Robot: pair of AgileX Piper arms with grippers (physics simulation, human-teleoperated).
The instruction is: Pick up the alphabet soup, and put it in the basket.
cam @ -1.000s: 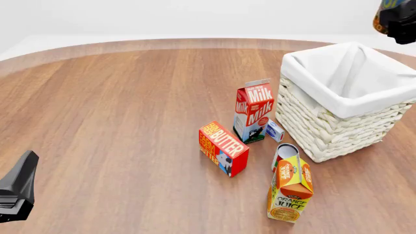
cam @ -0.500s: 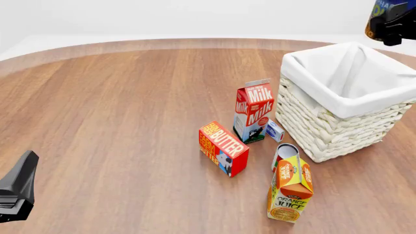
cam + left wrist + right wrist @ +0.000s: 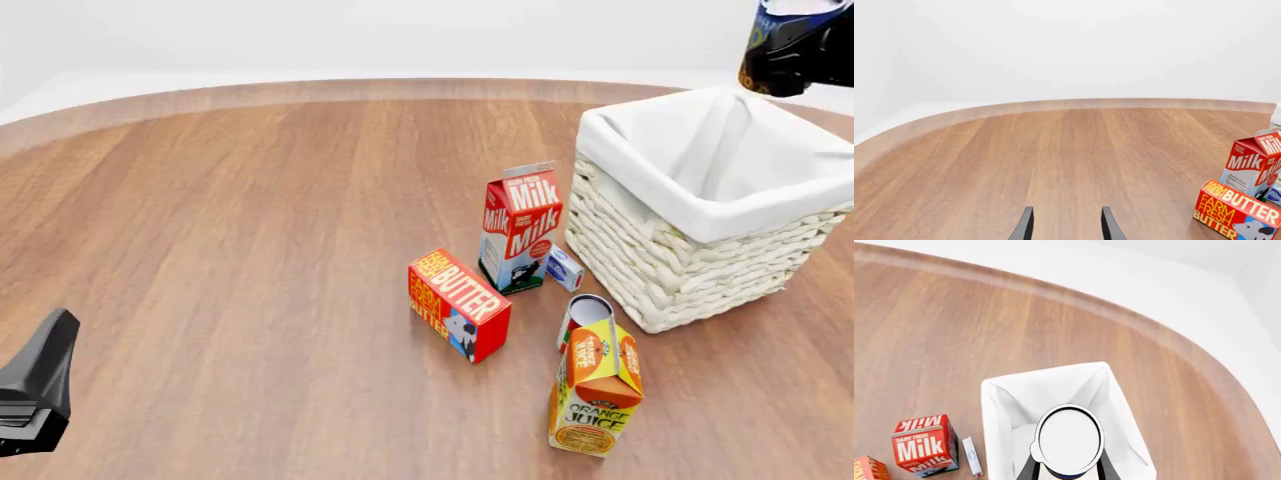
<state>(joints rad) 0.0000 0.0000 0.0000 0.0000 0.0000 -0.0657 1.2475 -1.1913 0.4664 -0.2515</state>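
Nearest the camera in the front view, the left gripper (image 3: 34, 400) sat low at the near left corner of the table (image 3: 267, 220), well apart from everything else; its wrist view showed its two fingers (image 3: 1023, 227) spread with bare wood between them, holding nothing. Just past it on the right side stood the orange juice carton (image 3: 595, 390), upright, with a red-and-white can (image 3: 583, 317) standing upright directly behind it and touching or nearly touching it. To the left of that can lay the butter box (image 3: 458, 303), and beyond it the milk carton (image 3: 521, 229) stood upright with a small blue-and-white box (image 3: 565, 268) between it and the basket (image 3: 694, 265). The basket stood at the right, its white cloth lining folded over the rim and its inside empty.

Farthest back and highest, the right gripper (image 3: 797, 45) hung in the upper right corner above the basket's far rim. It was clamped on the alphabet soup (image 3: 1069, 440): in the right wrist view the can's pale round top faced the camera, with a dark finger (image 3: 1029, 467) pressed to each side. The can sat held between those fingers, lifted clear of the table, over the basket's open white lining (image 3: 1054, 390) rather than inside it.
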